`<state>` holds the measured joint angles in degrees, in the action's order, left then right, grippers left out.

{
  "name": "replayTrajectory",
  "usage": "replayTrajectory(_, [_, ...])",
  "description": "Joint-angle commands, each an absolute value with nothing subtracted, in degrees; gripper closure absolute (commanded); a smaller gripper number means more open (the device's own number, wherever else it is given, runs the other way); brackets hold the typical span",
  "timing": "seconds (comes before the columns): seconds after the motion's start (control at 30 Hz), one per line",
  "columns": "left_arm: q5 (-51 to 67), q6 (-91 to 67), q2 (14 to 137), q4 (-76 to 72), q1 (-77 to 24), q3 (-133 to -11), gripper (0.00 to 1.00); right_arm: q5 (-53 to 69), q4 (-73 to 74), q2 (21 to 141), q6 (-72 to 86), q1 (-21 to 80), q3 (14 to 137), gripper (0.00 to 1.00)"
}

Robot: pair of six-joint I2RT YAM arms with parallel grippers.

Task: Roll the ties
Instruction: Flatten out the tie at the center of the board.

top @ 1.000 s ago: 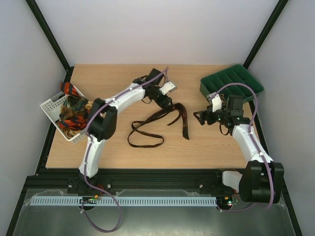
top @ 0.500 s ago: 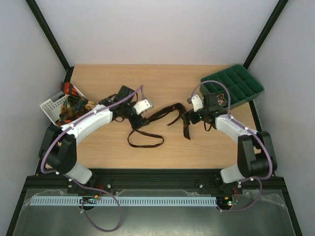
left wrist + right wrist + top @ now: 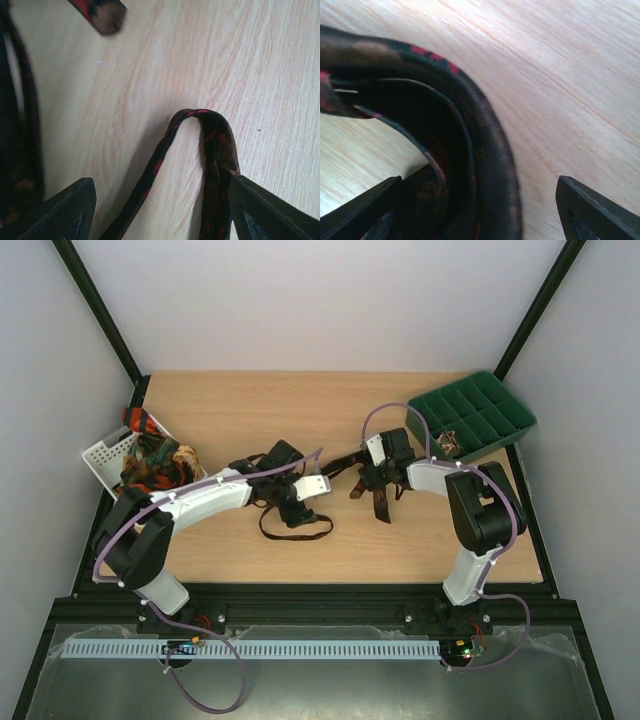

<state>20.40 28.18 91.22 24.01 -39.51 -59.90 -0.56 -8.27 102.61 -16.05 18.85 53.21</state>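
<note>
ties (image 3: 150, 465) sit bunched in a basket at the left edge, too tangled for us to count. one dark brown tie (image 3: 381, 506) lies loose mid-table, long run slanting near-left to far-right, one end pointing at the near edge. one table (image 3: 220, 405), one green tray (image 3: 430, 425) far right, one white basket (image 3: 105, 455). left gripper (image 3: 160, 200): fingers apart, astride a fold. right gripper (image 3: 475, 200): fingers apart around a loop.

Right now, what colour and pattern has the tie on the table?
The tie is dark brown with red specks, clearest in the left wrist view.
</note>
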Motion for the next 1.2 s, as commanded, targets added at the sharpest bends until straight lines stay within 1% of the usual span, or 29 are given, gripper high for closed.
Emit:
replayTrajectory(0.0, [17.26, 29.35, 94.08, 21.29, -44.04, -58.21, 0.26, -4.24, -8.59, 103.82, -16.86, 19.17, 54.4, 0.25])
replayTrajectory(0.03, [16.48, 29.4, 94.64, 21.0, -45.18, -58.08, 0.26, -3.77, -7.68, 103.48, -16.99, 19.17, 54.17, 0.34])
replayTrajectory(0.07, [15.52, 29.48, 95.21, 20.64, -46.24, -58.07, 0.27, -2.92, -6.74, 103.05, -17.24, 19.16, 53.98, 0.5])
replayTrajectory(0.1, [14.63, 29.59, 95.93, 20.28, -47.24, -58.09, 0.27, -2.06, -5.6, 102.55, -17.47, 19.16, 53.85, 0.6])
replayTrajectory(0.2, [12.3, 29.92, 97.79, 19.27, -49.68, -58.05, 0.28, -0.15, -1.97, 100.42, -18.66, 19.16, 53.18, 0.89])
replayTrajectory(0.23, [11.38, 29.96, 98.46, 18.91, -50.27, -58.05, 0.28, -0.11, -0.87, 99.55, -18.98, 19.16, 52.94, 0.96])
replayTrajectory(0.27, [10.59, 30.01, 99.11, 18.56, -50.65, -58.08, 0.28, -0.29, 0.15, 98.64, -19.43, 19.14, 52.68, 0.98])
replayTrajectory(0.33, [9.17, 29.87, 100.28, 17.37, -51.21, -57.67, 0.31, -1.03, 1.69, 96.17, -20.28, 19.08, 51.79, 0.99])
replayTrajectory(0.4, [8.32, 29.88, 101.2, 16.46, -51.4, -57.09, 0.35, -2.01, 2.75, 93.61, -21.28, 19.04, 50.45, 0.99])
replayTrajectory(0.43, [8.04, 29.82, 101.32, 16.25, -51.41, -56.78, 0.42, -2.58, 3.46, 92.26, -21.7, 18.95, 49.86, 0.99])
replayTrajectory(0.5, [7.06, 29.63, 99.95, 15.98, -51.34, -55.68, 0.67, -3.94, 4.92, 89.27, -22.85, 18.29, 48.25, 0.99])
replayTrajectory(0.57, [6.97, 29.72, 96.18, 15.95, -50.7, -53.87, 0.87, -4.69, 6.44, 85.79, -24.12, 16.75, 46.6, 0.99])
replayTrajectory(0.6, [7.2, 29.79, 93.39, 16.06, -50.0, -52.69, 0.94, -4.76, 7.41, 83.74, -24.88, 15.74, 45.76, 0.99])
replayTrajectory(0.63, [7.93, 29.87, 90.5, 16.38, -48.88, -51.66, 0.97, -4.68, 8.36, 81.83, -25.75, 13.8, 45.03, 0.99])
replayTrajectory(0.8, [15.15, 32.57, 74.53, 20.35, -39.8, -46.76, 0.98, -5.19, 16.51, 72.77, -33.24, 4.49, 43.43, 0.99])
replayTrajectory(0.93, [23.71, 36.64, 65.86, 24.83, -30.54, -44.42, 0.98, -7.13, 23.48, 67.18, -41.84, -2.14, 43.22, 0.99])
replayTrajectory(1.03, [30.09, 39.05, 62.42, 27.86, -24.03, -43.74, 0.98, -8.55, 28.29, 64.4, -49.2, -6.22, 42.94, 0.99])
replayTrajectory(1.17, [37.25, 42.57, 63.12, 32.21, -18.52, -43.29, 0.98, -10.0, 32.88, 65.52, -57.2, -11.06, 43.34, 0.99])
